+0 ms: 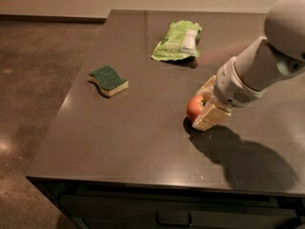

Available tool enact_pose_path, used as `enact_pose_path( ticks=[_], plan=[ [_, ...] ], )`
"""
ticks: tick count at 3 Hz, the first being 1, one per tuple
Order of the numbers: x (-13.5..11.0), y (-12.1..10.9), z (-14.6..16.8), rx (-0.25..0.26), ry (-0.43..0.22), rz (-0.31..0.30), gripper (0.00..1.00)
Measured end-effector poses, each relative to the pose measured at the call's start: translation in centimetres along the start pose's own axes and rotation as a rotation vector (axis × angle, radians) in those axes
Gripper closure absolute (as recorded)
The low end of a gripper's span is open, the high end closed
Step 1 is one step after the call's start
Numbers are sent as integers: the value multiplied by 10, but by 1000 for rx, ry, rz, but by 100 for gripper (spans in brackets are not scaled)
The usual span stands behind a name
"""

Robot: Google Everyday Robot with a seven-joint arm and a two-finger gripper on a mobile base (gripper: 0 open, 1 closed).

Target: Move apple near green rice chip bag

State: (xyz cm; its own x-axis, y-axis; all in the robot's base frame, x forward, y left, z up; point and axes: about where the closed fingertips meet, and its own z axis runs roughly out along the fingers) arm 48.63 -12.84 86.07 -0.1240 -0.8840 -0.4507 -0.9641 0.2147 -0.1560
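As you scan from the left, you first see the brown speckled floor (38,80), and then the dark grey table (143,142) that fills most of the view. On the table's left part lies a sponge (108,79), yellow with a dark-green top and wavy edges. It is well apart from everything else. Further right and toward the far edge you find the green rice chip bag (178,41), a crumpled light-green packet lying flat with its white label panel facing up. Nearer to you and a little to the right of the bag sits the apple (194,108), red-orange, resting on the table surface. It is apart from the bag, with bare tabletop between them. The gripper (208,104) is down at table height, pressed up against the apple's right side, and its cream-coloured end parts sit behind and in front of the fruit. You cannot tell from this view whether it is clamped on the apple or merely set around it. From there the white arm (257,66) rises up and to the right, out of the picture's corner. It casts a broad dark shadow (238,156) over the table's right front. Below the table's front edge you can make out a drawer handle (172,219).
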Motion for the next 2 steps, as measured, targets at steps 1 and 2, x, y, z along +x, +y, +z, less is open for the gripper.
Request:
enact_pose_path(
  ticks=[1, 2],
  plan=[
    [-5, -25, -6, 38, 6, 22, 87],
    [-7, -68, -6, 77, 5, 77, 100]
  ],
)
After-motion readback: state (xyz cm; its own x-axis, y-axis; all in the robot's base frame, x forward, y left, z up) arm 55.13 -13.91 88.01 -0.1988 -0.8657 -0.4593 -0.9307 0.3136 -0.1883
